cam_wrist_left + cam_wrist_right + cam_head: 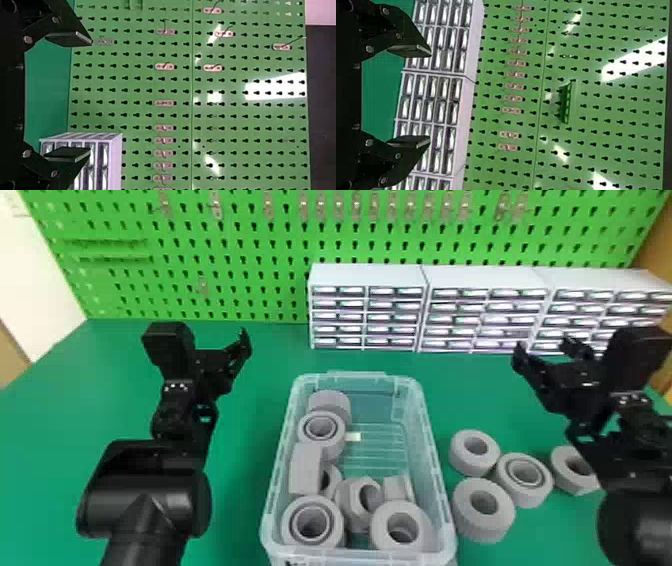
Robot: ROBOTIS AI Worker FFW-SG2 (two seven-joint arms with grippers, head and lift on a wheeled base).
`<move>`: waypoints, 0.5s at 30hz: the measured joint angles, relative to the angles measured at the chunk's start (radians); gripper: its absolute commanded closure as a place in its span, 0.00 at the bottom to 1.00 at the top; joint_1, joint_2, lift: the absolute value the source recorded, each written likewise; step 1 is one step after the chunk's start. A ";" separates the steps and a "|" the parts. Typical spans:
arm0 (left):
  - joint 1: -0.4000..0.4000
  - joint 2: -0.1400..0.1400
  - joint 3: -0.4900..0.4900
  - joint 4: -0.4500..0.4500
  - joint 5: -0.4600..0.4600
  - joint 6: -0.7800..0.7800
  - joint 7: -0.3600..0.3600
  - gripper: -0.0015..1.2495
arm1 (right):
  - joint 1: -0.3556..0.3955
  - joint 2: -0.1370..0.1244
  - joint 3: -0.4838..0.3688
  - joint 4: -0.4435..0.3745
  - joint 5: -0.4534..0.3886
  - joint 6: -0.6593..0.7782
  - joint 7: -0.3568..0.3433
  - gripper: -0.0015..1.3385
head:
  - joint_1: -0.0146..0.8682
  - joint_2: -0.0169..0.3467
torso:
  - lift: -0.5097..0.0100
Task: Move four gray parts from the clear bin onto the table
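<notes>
Table with four gray parts out, both grippers spread

Green pegboard stands along the back, with white drawer cabinets before it on the green tabletop. Nearer, the clear bin holds several more gray pieces, mostly toward its left side and near end. The left gripper hangs left of the bin, the right gripper right of it, each with its fingers wide apart and nothing between. The four parts lie right of the bin, clustered together, the rightmost partly hidden by the right arm.

Prob. a workshop, given green pegboard, hooks & drawer cabinets.
</notes>
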 measured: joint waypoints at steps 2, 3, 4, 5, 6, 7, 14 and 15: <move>0.001 0.000 0.001 0.000 0.001 0.000 0.000 0.24 | -0.001 0.000 0.003 0.002 0.000 0.003 0.000 0.37 | 0.80 0.24 | 0.88; 0.001 0.000 0.001 0.000 0.001 0.000 0.000 0.24 | -0.001 0.000 0.004 0.002 0.000 0.003 0.000 0.37 | 0.80 0.24 | 0.88; 0.001 0.000 0.000 0.000 0.001 0.000 0.000 0.24 | -0.001 0.000 0.004 0.003 0.000 0.004 0.000 0.37 | 0.80 0.24 | 0.88; 0.001 0.000 0.000 0.000 0.001 0.000 0.000 0.24 | -0.001 0.001 0.004 0.003 0.000 0.004 0.000 0.37 | 0.80 0.24 | 0.88; 0.001 0.000 -0.001 0.000 0.001 0.000 0.000 0.24 | -0.001 0.001 0.005 0.003 0.000 0.004 0.000 0.37 | 0.80 0.24 | 0.88; 0.000 0.000 -0.001 0.000 0.001 0.000 0.000 0.24 | -0.001 0.001 0.005 0.003 0.000 0.005 0.000 0.37 | 0.80 0.24 | 0.88; 0.004 0.000 -0.003 0.000 0.001 0.000 0.000 0.24 | -0.002 0.001 0.004 0.003 0.000 0.005 0.000 0.37 | 0.80 0.24 | 0.88; 0.004 0.000 -0.004 0.000 0.001 0.000 0.000 0.24 | -0.003 0.001 0.003 0.003 0.000 0.005 0.000 0.37 | 0.80 0.24 | 0.88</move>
